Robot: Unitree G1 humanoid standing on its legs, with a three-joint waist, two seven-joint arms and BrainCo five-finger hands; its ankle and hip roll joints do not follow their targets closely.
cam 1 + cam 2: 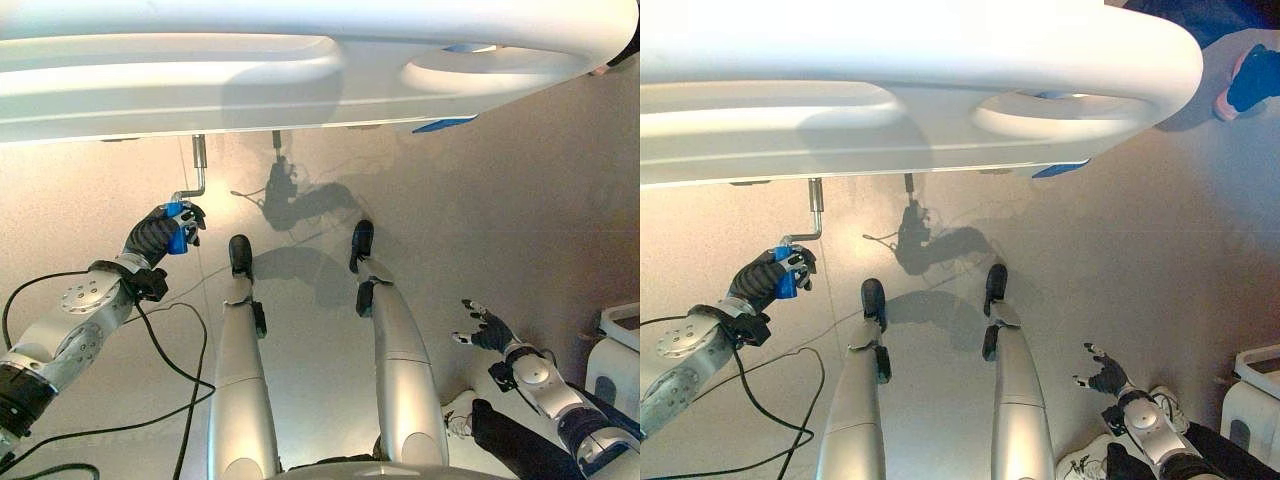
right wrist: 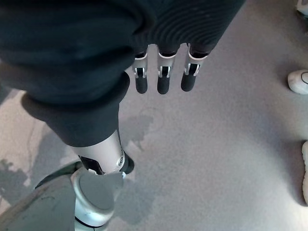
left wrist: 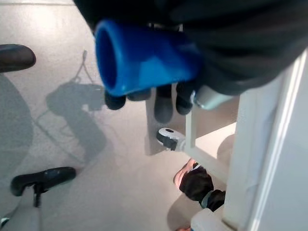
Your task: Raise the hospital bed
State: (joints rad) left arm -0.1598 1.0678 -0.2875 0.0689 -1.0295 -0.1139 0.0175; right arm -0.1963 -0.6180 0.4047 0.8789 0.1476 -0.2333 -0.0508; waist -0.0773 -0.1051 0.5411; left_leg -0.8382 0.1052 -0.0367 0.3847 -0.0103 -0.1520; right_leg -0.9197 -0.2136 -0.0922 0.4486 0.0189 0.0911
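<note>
The white footboard of the hospital bed (image 1: 300, 70) spans the top of the eye views. Below it, a bent metal crank rod (image 1: 199, 165) hangs down and ends in a blue handle (image 1: 176, 228). My left hand (image 1: 155, 235) is shut on that handle, left of my legs. From the left wrist, the blue handle (image 3: 144, 55) points out past my curled fingers (image 3: 163, 103). My right hand (image 1: 487, 328) hangs low at the right, open, with straight fingers (image 2: 162, 79) over bare floor and nothing in it.
A bed caster wheel (image 3: 169, 138) stands on the floor under the white bed frame (image 3: 260, 144). A white piece of equipment (image 1: 620, 350) sits at the far right. A person's white shoe (image 2: 299, 82) is on the floor close to my right hand.
</note>
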